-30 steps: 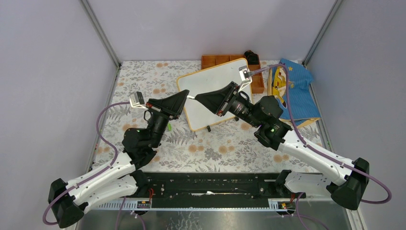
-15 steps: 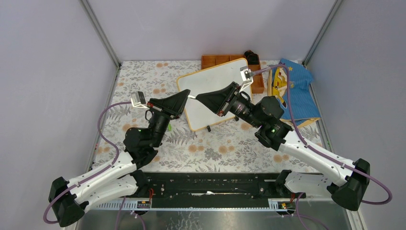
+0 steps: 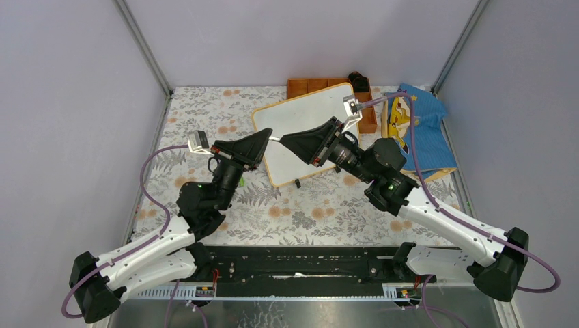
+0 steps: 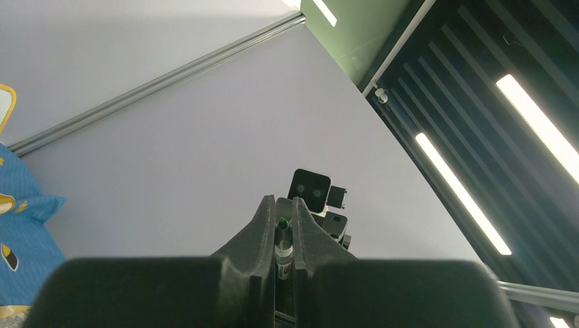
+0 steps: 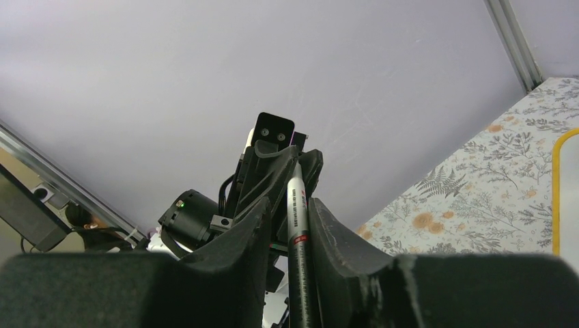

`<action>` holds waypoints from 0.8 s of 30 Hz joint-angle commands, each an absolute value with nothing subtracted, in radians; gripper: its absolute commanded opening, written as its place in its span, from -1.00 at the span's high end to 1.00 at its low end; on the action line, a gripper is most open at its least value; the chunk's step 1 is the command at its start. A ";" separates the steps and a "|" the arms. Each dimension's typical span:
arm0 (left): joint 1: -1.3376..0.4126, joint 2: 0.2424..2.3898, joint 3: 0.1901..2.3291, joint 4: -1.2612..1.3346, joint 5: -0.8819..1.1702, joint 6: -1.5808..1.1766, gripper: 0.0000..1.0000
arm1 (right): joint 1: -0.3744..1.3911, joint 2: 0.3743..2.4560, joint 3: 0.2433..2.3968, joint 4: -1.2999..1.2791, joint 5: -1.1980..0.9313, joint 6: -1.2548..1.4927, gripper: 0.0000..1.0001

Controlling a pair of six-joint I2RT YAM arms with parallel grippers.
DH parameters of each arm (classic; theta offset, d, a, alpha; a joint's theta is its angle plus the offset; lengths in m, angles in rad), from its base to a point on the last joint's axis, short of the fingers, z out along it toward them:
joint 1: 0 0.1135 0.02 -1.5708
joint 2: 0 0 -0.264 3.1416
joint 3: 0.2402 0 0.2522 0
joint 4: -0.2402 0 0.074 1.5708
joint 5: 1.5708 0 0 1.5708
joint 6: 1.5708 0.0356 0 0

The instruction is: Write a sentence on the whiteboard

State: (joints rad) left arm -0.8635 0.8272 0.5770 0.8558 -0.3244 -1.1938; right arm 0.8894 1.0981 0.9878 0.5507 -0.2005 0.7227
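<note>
The whiteboard (image 3: 300, 113) lies tilted at the back centre, and I see no writing on it. Its orange-tan frame (image 5: 554, 191) also shows at the right edge of the right wrist view. My left gripper (image 3: 265, 137) and right gripper (image 3: 282, 139) meet tip to tip above the board's left part. A marker (image 3: 274, 139) spans between them. The right gripper (image 5: 289, 202) is part open around its grey-white barrel (image 5: 298, 225). The left gripper (image 4: 283, 208) is shut on the marker's white end (image 4: 284, 254), where a green tip shows.
An orange compartment tray (image 3: 307, 87) sits behind the board with a black object (image 3: 358, 78) beside it. A blue cloth (image 3: 427, 133) with a yellow item (image 3: 395, 117) lies at the right. The floral table cover (image 3: 205, 109) is bounded by grey walls.
Both grippers have drifted very slightly to the right together, still joined by the marker. Nothing else has moved.
</note>
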 commanded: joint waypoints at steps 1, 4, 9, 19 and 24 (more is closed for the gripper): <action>-0.866 0.828 0.574 0.853 -0.352 -1.164 1.00 | 0.891 1.069 1.008 0.610 -0.218 0.727 0.36; -0.867 0.824 0.573 0.854 -0.354 -1.163 1.00 | 0.891 1.072 1.011 0.607 -0.224 0.727 0.38; -0.865 0.822 0.572 0.852 -0.356 -1.162 1.00 | 0.891 1.075 1.012 0.603 -0.232 0.728 0.59; -0.867 0.820 0.565 0.841 -0.355 -1.163 1.00 | 0.891 1.066 1.001 0.603 -0.225 0.723 1.00; -0.867 0.773 0.561 0.723 -0.376 -1.141 -0.19 | 0.891 1.009 1.005 0.488 -0.166 0.641 1.00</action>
